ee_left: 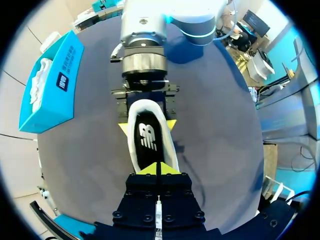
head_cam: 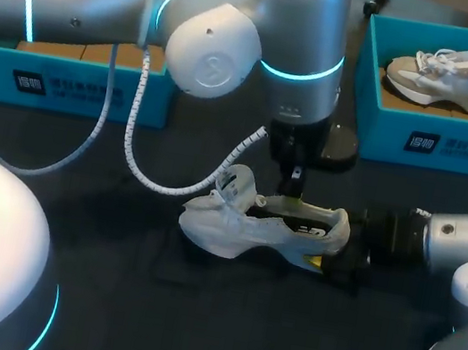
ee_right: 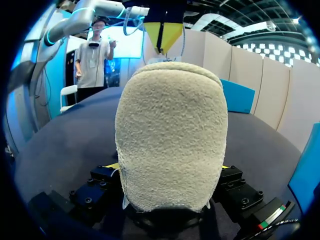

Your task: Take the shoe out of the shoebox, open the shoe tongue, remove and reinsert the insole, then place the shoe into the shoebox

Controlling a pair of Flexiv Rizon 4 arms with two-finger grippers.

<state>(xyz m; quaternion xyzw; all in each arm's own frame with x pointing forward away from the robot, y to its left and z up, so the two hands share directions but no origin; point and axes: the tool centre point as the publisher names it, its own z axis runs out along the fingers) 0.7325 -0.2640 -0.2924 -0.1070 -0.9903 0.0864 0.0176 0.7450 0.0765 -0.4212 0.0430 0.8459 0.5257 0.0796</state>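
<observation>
Shoe (head_cam: 266, 226) long axis left-right, toe left, heel in right pincer (head_cam: 330, 248).

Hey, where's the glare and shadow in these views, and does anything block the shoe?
Head view: the left arm shows bright highlights on its glossy shell, and its lower end covers part of the shoe. Left wrist view: the shoe casts a soft shadow to one side on the table; the right gripper grips its heel. Right wrist view: the heel fills the middle and hides most of that gripper.
</observation>
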